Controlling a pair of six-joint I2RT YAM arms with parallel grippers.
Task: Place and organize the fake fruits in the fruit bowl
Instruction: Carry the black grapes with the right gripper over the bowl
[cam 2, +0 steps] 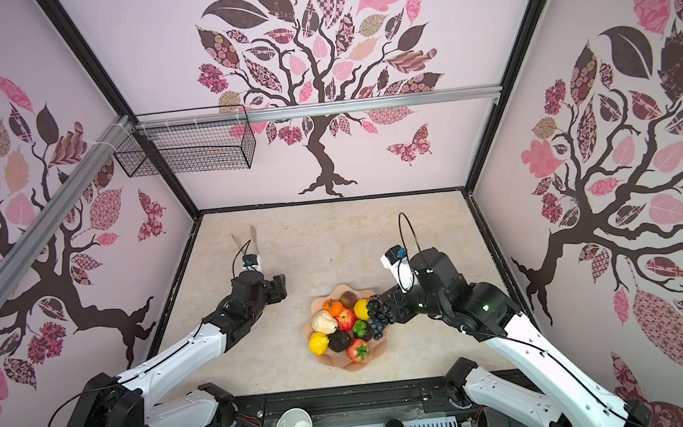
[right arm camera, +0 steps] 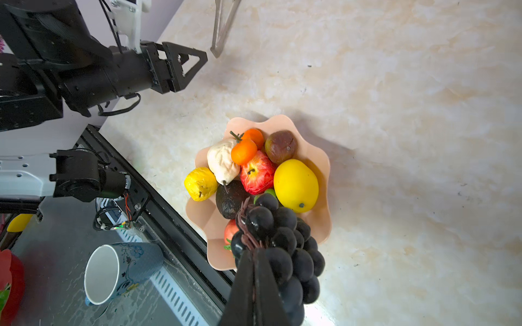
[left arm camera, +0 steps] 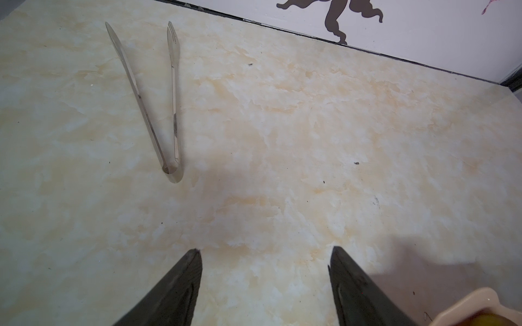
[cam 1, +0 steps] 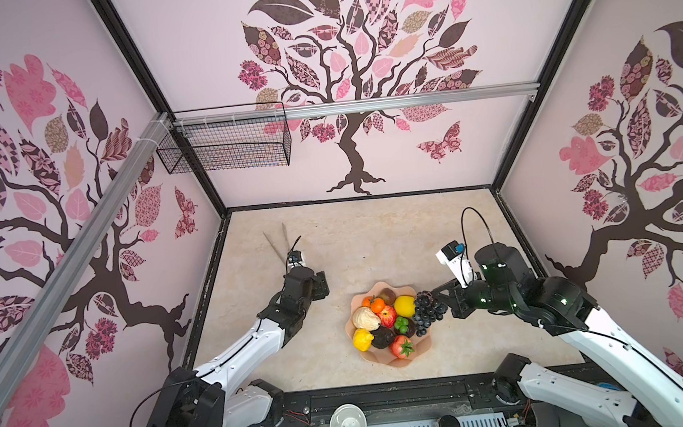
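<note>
Grape bunch (right arm camera: 285, 234) clamped in right end effector (right arm camera: 254, 254) over fruit bowl (right arm camera: 324, 169), left end effector (left arm camera: 266, 249) splayed empty in wrist view

No words, labels, brand names, numbers or signs can be read in any view. The only markings are decoration: a drawn flower pattern on the blue mug (right arm camera: 135, 258) and printed tree, leaf and butterfly shapes on the back wall (cam 1: 352, 155).
</note>
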